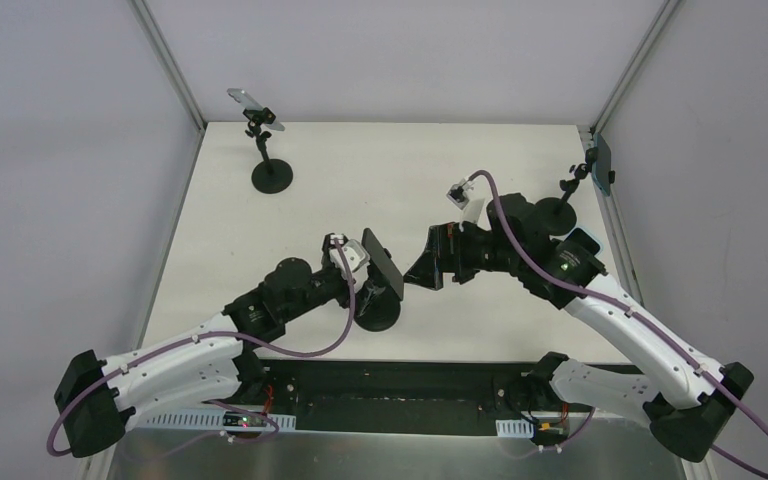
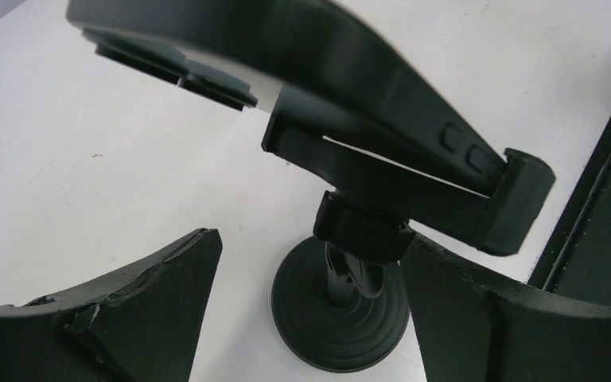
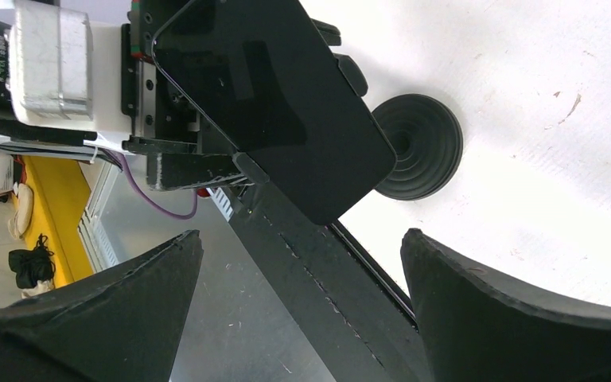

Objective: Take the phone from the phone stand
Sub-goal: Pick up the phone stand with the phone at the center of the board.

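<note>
Near the front edge of the table (image 1: 240, 230), the phone (image 1: 382, 262) is sitting tilted in the clamp of the phone stand (image 1: 377, 314). The left fingers (image 2: 127, 318) are standing spread on either side of the stand's stem, not yet gripping it. Closing there should keep the base from tipping. Just right of the phone, the right fingers (image 3: 111, 310) are gaping open toward the screen, pinching nothing. They should be closing across the phone's edges, then sliding it out of the clamp. A far-left stand (image 1: 271, 176) and a far-right stand (image 1: 558, 210) are waiting well apart.
</note>
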